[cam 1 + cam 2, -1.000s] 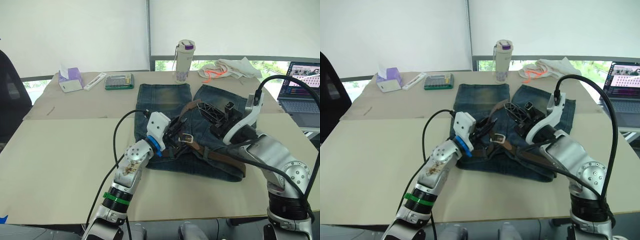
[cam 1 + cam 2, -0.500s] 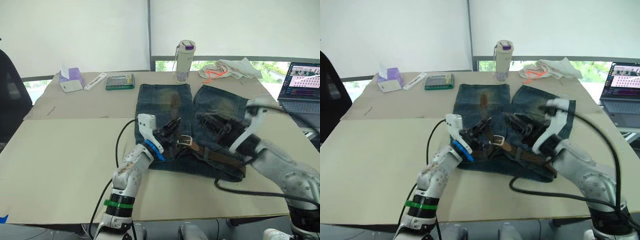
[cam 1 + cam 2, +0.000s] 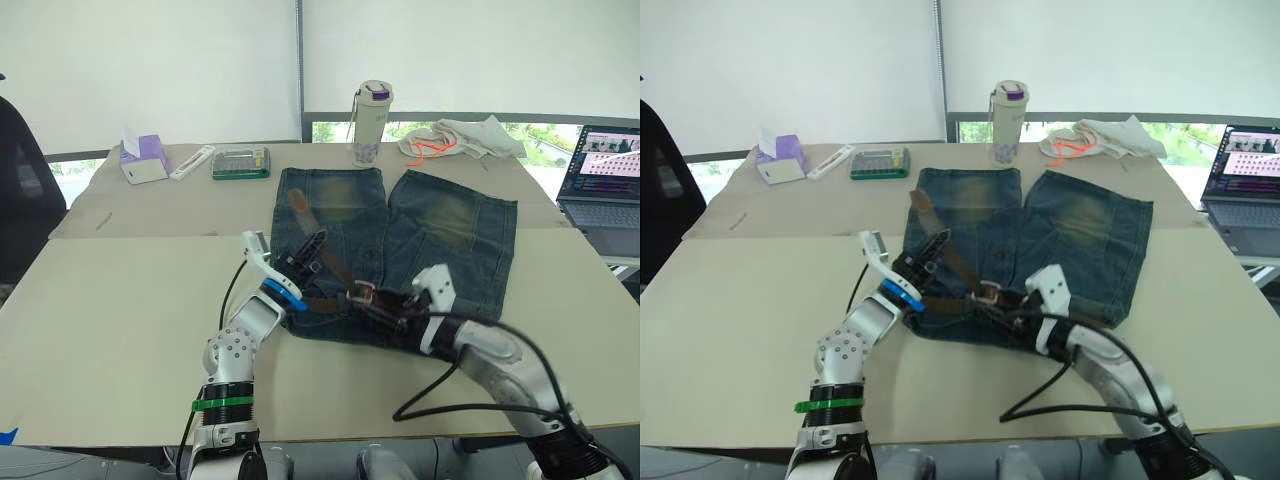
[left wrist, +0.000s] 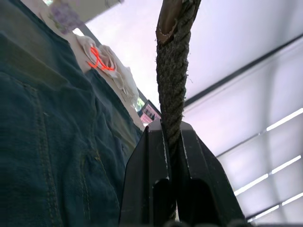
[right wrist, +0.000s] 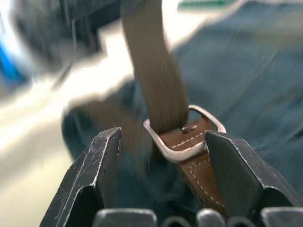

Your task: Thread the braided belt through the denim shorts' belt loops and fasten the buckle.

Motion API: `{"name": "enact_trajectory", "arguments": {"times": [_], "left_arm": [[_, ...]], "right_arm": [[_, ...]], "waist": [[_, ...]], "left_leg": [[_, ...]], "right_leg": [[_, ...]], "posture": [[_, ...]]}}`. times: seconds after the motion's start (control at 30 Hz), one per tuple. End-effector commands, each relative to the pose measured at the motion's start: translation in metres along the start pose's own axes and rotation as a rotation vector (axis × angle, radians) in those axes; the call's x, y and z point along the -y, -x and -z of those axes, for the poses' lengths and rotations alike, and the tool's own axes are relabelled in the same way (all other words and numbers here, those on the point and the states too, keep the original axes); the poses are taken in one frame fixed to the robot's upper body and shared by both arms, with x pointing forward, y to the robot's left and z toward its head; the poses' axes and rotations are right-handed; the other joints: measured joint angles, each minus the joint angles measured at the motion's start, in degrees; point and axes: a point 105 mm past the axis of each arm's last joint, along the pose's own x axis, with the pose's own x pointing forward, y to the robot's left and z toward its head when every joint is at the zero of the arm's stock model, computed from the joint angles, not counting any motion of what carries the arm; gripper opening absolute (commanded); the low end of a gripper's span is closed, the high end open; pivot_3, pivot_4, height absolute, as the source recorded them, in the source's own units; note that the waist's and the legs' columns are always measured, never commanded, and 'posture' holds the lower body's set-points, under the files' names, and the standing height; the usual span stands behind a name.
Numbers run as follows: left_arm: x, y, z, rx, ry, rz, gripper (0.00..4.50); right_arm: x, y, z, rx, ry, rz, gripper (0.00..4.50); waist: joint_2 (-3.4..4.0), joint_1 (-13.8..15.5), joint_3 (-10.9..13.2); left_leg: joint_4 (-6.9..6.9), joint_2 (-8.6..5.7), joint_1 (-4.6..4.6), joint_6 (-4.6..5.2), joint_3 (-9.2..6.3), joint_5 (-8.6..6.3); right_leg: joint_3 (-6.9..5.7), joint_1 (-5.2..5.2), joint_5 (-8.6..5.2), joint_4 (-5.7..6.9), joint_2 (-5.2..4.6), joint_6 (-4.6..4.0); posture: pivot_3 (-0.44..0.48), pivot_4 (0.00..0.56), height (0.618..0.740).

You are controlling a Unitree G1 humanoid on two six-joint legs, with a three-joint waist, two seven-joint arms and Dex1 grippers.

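Observation:
The denim shorts [image 3: 455, 225] lie flat in the middle of the table, waistband toward me. Along the waistband runs the braided belt [image 3: 325, 303]; its free end rises from my left gripper [image 3: 308, 250] and slants up over the left leg. In the left wrist view that gripper [image 4: 171, 127] is shut on the braided strap [image 4: 173, 71]. The silver buckle [image 3: 362, 293] rests at the waistband's middle. My right gripper [image 5: 163, 136] stands open, one finger on each side of the buckle [image 5: 189, 142], apart from it. I cannot make out the belt loops.
At the table's back stand a bottle [image 3: 370, 122], a tissue box [image 3: 142, 158], a white remote [image 3: 190, 162] and a calculator [image 3: 239, 162]. A white cloth [image 3: 460, 135] lies back right, with a laptop [image 3: 605, 175] at the right edge.
My right arm has swung down from above the shorts' right leg to the waistband, and its fingers have opened around the buckle. My left gripper drew the belt end back to the left.

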Motion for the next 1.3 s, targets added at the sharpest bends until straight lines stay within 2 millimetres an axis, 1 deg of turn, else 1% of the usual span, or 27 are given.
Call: {"name": "enact_trajectory", "arguments": {"times": [0.03,0.1,0.17,0.27,0.33,0.4,0.47,0.57,0.7,0.73,0.87,0.97,1.03,1.1,1.2,1.27,1.3], "left_arm": [[0.011,0.0,-0.014,0.047,0.029,0.045,0.0],[0.012,0.003,-0.017,0.047,0.03,0.052,0.0],[0.013,0.005,-0.021,0.051,0.039,0.056,0.0],[0.012,0.008,-0.034,0.106,0.089,0.048,0.0],[0.013,0.01,-0.042,0.134,0.126,0.058,0.0],[0.014,0.012,-0.039,0.1,0.103,0.067,0.0],[0.013,0.015,-0.032,0.057,0.085,0.067,0.0],[0.013,0.021,-0.02,-0.02,0.059,0.072,0.0],[0.012,0.028,-0.014,-0.083,-0.004,0.071,0.0],[0.011,0.029,-0.012,-0.099,-0.018,0.073,0.0],[0.011,0.033,-0.005,-0.145,-0.056,0.081,0.0],[0.01,0.034,-0.003,-0.152,-0.068,0.079,0.0],[0.008,0.035,-0.002,-0.153,-0.075,0.07,0.0],[0.006,0.037,-0.001,-0.156,-0.076,0.065,0.0],[0.004,0.041,0.001,-0.168,-0.08,0.057,0.0],[0.003,0.042,0.001,-0.175,-0.085,0.051,0.0],[0.003,0.043,0.002,-0.18,-0.09,0.048,0.0]], "right_arm": [[0.002,0.004,0.023,-0.108,0.059,-0.017,3.09],[0.004,0.008,0.036,-0.167,0.071,-0.02,3.09],[0.008,0.011,0.044,-0.204,0.085,-0.005,3.09],[0.014,0.016,0.051,-0.243,0.099,0.015,3.09],[0.015,0.018,0.052,-0.248,0.096,0.017,3.09],[0.015,0.018,0.052,-0.248,0.1,0.02,3.09],[0.016,0.017,0.049,-0.231,0.102,0.022,3.09],[0.018,0.018,0.033,-0.158,0.077,0.023,3.09],[0.029,0.027,0.021,-0.145,0.104,0.04,3.09],[0.032,0.029,0.022,-0.159,0.105,0.045,3.09],[0.037,0.046,0.053,-0.346,0.168,0.026,3.09],[0.04,0.048,0.057,-0.361,0.174,0.035,3.09],[0.043,0.046,0.047,-0.316,0.183,0.05,3.09],[0.044,0.043,0.031,-0.235,0.162,0.056,3.09],[0.043,0.039,-0.006,-0.052,0.082,0.044,3.09],[0.044,0.037,-0.027,0.054,0.039,0.035,3.09],[0.045,0.035,-0.037,0.104,0.029,0.035,2.85]], "waist": [[-0.07,-0.1,0.0],[-0.07,-0.1,-0.1],[-0.11,-0.2,-0.1],[-0.17,-0.2,-0.2],[-0.2,-0.2,-0.2],[-0.21,-0.1,-0.2],[-0.23,-0.1,-0.2],[-0.22,-0.1,-0.2],[-0.22,-0.1,-0.2],[-0.22,0.0,-0.2],[-0.18,0.3,-0.3],[-0.22,0.5,-0.3],[-0.24,0.5,-0.3],[-0.25,0.5,-0.3],[-0.24,0.5,-0.3],[-0.18,0.4,-0.2],[-0.17,0.2,-0.2]], "left_leg": [[0.0,0.01,0.02,0.0,0.0,0.0],[-0.01,0.02,0.07,0.0,0.0,0.0],[-0.01,0.03,0.08,-0.01,-0.01,0.0],[-0.01,0.03,0.08,-0.01,-0.01,0.0],[-0.02,0.04,0.09,-0.01,-0.02,0.0],[-0.01,0.04,0.09,-0.01,-0.03,0.0],[-0.01,0.03,0.09,-0.01,-0.03,0.0],[-0.02,0.02,0.1,-0.02,-0.03,-0.01],[0.0,0.01,0.09,-0.03,-0.04,0.0],[0.0,0.01,0.09,-0.03,-0.03,0.0],[0.01,-0.08,0.08,-0.03,-0.02,0.0],[0.03,-0.06,0.09,-0.03,-0.04,0.0],[0.04,-0.06,0.1,-0.03,-0.04,0.0],[0.05,-0.06,0.11,-0.03,-0.04,0.0],[0.05,-0.05,0.08,-0.03,-0.04,0.0],[0.04,-0.02,0.05,-0.03,-0.07,0.0],[0.04,-0.02,0.06,-0.03,-0.08,0.0]], "right_leg": [[0.0,0.0,0.0,0.0,0.01,0.0],[-0.01,0.06,0.0,0.01,0.03,0.0],[-0.01,0.06,0.0,0.01,0.05,0.0],[0.0,0.07,0.0,0.01,0.04,0.0],[0.0,0.07,0.0,0.01,0.04,-0.01],[-0.01,0.07,0.01,0.02,0.04,-0.01],[-0.01,0.08,0.01,0.01,0.03,-0.01],[0.0,0.08,0.01,0.01,0.03,-0.02],[0.0,0.08,0.02,0.03,0.01,-0.03],[0.0,0.08,0.02,0.03,0.01,-0.03],[-0.01,0.08,0.02,0.0,-0.07,-0.03],[-0.03,0.11,0.02,0.0,-0.06,-0.03],[-0.03,0.13,0.02,0.01,-0.06,-0.03],[-0.03,0.14,0.02,0.0,-0.06,-0.03],[-0.02,0.11,0.02,0.01,-0.06,-0.03],[-0.01,0.08,0.02,0.04,-0.05,-0.04],[0.01,0.06,0.02,0.05,-0.06,-0.04]], "posture": [[0.0,0.15,0.74],[0.0,0.15,0.74],[0.0,0.15,0.74],[0.0,0.15,0.74],[0.0,0.15,0.74],[0.0,0.15,0.74],[0.0,0.15,0.74],[0.0,0.15,0.74],[0.0,0.15,0.74],[0.0,0.15,0.74],[0.0,0.15,0.74],[0.0,0.15,0.74],[0.0,0.15,0.74],[0.0,0.15,0.74],[0.0,0.15,0.74],[0.0,0.15,0.74],[0.0,0.15,0.74]]}}
